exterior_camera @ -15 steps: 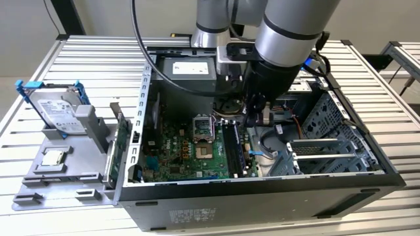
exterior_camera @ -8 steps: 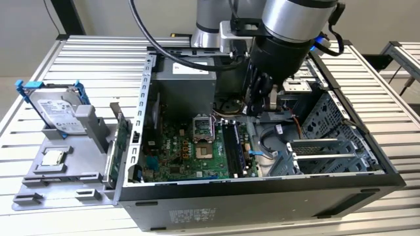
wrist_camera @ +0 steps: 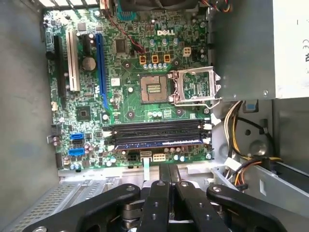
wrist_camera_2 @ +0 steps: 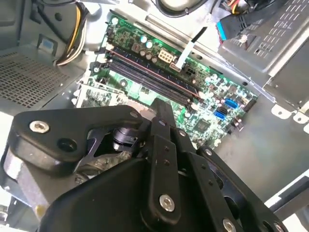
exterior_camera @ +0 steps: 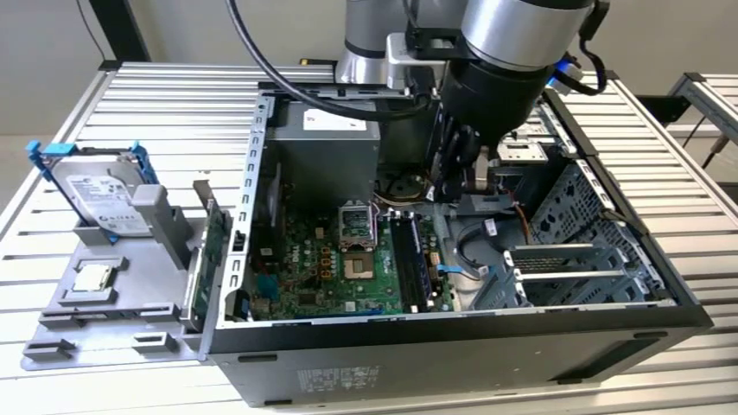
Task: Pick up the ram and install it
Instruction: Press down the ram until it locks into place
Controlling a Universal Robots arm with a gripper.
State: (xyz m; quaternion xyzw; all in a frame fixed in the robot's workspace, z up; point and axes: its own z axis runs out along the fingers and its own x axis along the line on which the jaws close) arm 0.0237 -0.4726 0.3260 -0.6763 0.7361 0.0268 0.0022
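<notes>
Matt black plastic fingers [wrist_camera: 164,176]; glossy green motherboard [wrist_camera: 130,104]; dull grey sheet-metal case [exterior_camera: 461,350]; ribbed metal table [exterior_camera: 173,95]

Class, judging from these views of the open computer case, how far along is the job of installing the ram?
Done, it seems: the ram lies in a memory slot on the motherboard. In hand: nothing. The gripper is shut and empty, just off the board's edge beside the slots. Left: perhaps only seating, since the first wrist view does not show whether the stick is fully latched.
</notes>
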